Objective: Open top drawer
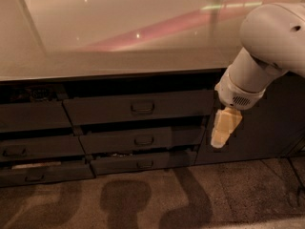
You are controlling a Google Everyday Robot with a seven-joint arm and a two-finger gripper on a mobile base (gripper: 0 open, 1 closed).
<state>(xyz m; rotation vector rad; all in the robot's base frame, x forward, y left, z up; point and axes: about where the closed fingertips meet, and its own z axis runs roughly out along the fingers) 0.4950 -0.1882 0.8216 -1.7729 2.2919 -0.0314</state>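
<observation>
Camera view: top drawer (105, 109) sits centre frame, directly under the table (119, 63) edge. It has a dark flat front with a small handle (142, 107) in the middle. There is a dark gap between the front and the table lip; can't tell if the drawer is flush or cracked open.

Claw (220, 136) hangs at about 4 o'clock from the handle, just past the drawer's right end and slightly below its lower edge, pointing down. It isn't touching the front. Claw state: can't tell. White arm (267, 46) comes in from 2 o'clock, over the table's right corner.

Two narrower drawers (143, 140) (145, 164) are stacked below the top one, at 9 o'clock from the claw. More drawer fronts (28, 116) at far left. A dark panel (267, 128) is behind the claw.

Table top is glossy and pale, with a pink streak reflected across it. Floor (238, 194) is mottled brown, with arm shadows at 6 o'clock.

The table lip overhangs the drawer bank, and open floor runs along the whole front.
</observation>
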